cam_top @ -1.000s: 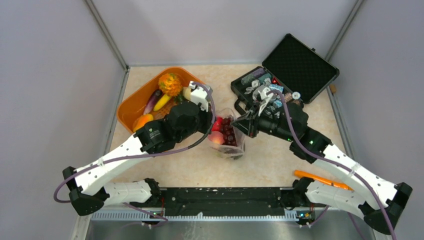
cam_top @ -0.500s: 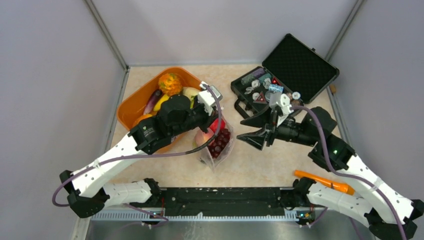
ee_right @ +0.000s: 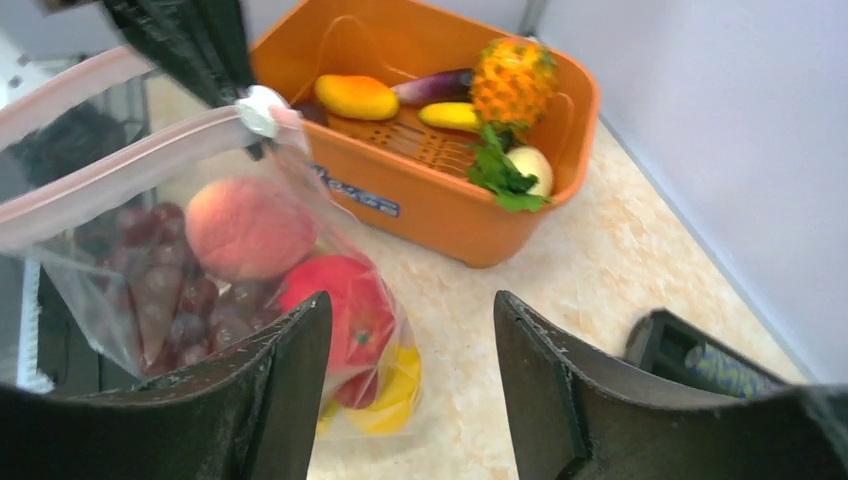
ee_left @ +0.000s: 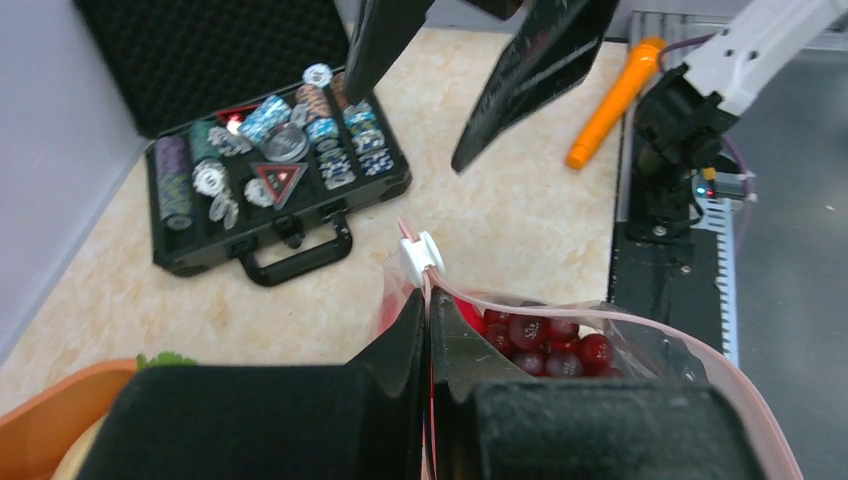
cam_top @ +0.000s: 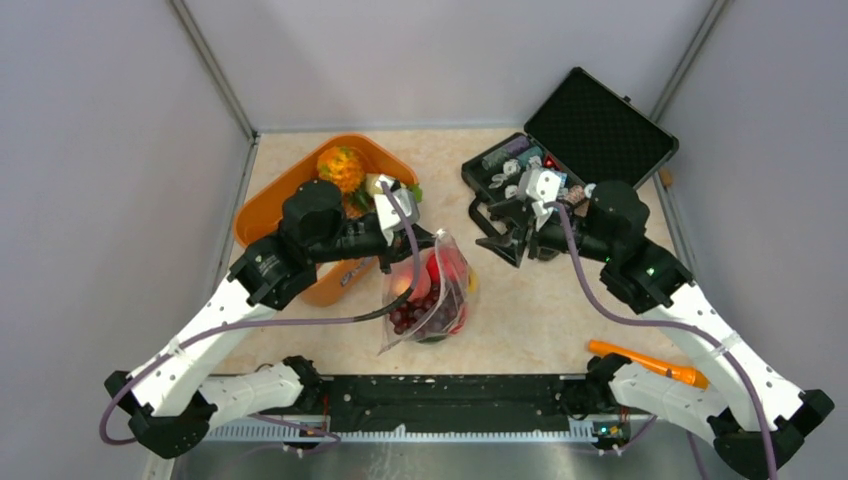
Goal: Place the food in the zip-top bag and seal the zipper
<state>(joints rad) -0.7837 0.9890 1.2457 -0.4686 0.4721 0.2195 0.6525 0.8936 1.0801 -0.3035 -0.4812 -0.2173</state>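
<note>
**Over a Beige Tabletop, One Arm Is Holding Up a Part-Filled Bag**

At the table's centre, the left gripper point(cam_top: 430, 238) is clenching the mouth edge of the clear, crinkly zip-top bag point(cam_top: 428, 305). Its black fingers point(ee_left: 405, 335) are pinching the pink zipper strip point(ee_right: 120, 165) just beside the small white slider point(ee_left: 420, 255). The grip looks meant to keep the mouth facing up while the load is sagging below.

Inside the bag, a pale orange toy peach point(ee_right: 250, 225), a red plastic apple point(ee_right: 335, 305), dark purple grapes point(ee_left: 540, 335) and a yellow piece point(ee_right: 392, 385) are lying bunched together. The zipper is standing open along most of its length.

Just beside the bag and not touching it, the right gripper point(cam_top: 492, 232) is hovering released and empty, jaws spread wide toward the bag's side. It seems placed either to fetch more food or to take the slider.

Behind the bag, the orange plastic basket point(ee_right: 440, 215) is holding a toy pineapple point(ee_right: 510, 80), a purple aubergine point(ee_right: 440, 85) and other pieces, so the filling is probably not finished. Near the right arm, the open black hard case point(cam_top: 590, 130) is sitting well clear of the work.
</note>
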